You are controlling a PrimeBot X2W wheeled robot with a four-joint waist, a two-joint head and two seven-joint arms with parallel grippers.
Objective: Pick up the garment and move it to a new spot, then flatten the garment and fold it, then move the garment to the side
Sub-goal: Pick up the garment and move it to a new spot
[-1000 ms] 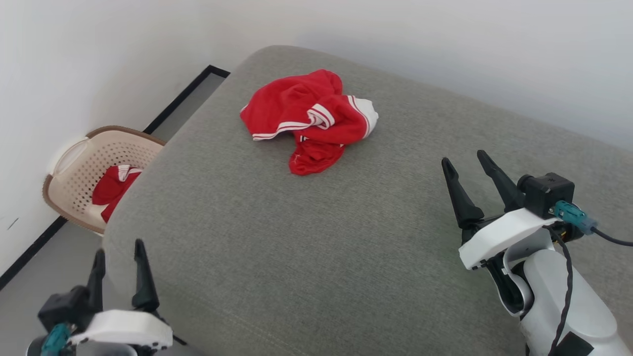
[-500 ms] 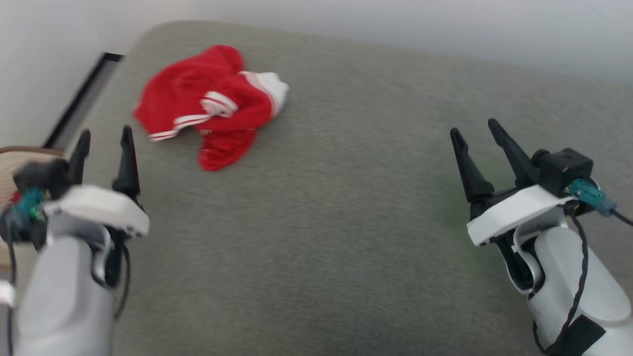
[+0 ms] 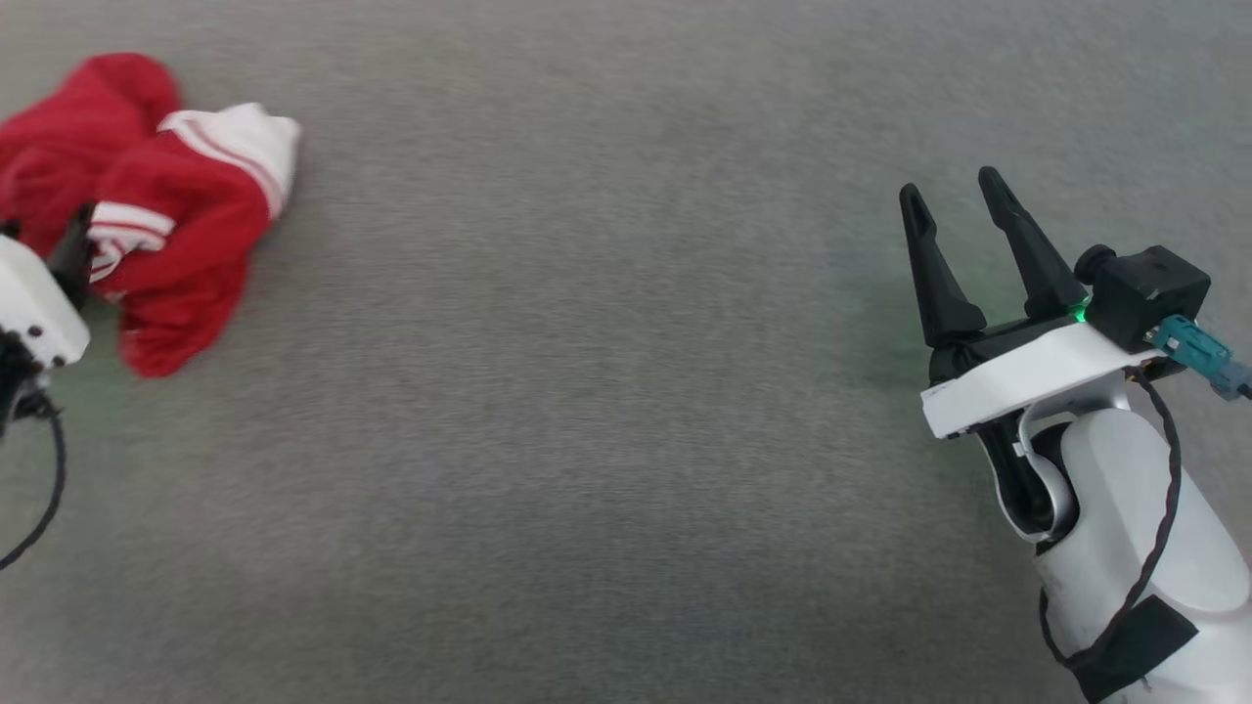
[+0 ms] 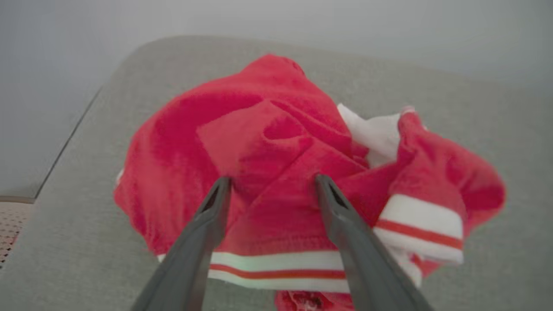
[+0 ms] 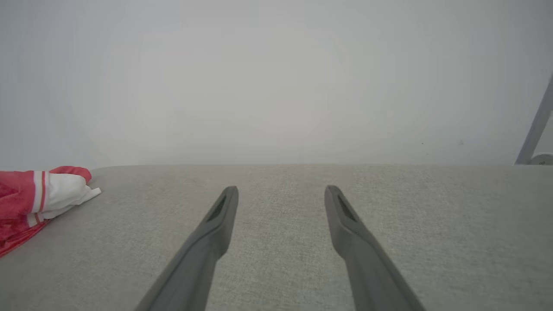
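Observation:
The garment (image 3: 156, 225), a red shirt with white striped trim and a white sleeve end, lies crumpled on the grey cushion at the far left of the head view. My left gripper (image 4: 272, 183) hovers over the garment (image 4: 276, 164), open, its two fingers spread across a red fold; I cannot tell whether they touch the cloth. In the head view its white body (image 3: 29, 303) cuts in at the left edge. My right gripper (image 3: 954, 196) stands open above bare cushion at the right, with nothing between its fingers. The right wrist view has the garment (image 5: 39, 194) at its left edge.
The grey fabric cushion (image 3: 587, 391) spreads wide between the two arms. A pale wall (image 5: 276, 77) rises behind its far edge. A metal leg (image 5: 535, 125) stands at the far right of the right wrist view. A perforated basket corner (image 4: 8, 224) shows beside the cushion.
The head camera has swung down and right, so the whole picture shifted. My left arm has come up from the cushion's near corner to the garment. The garment lies as before.

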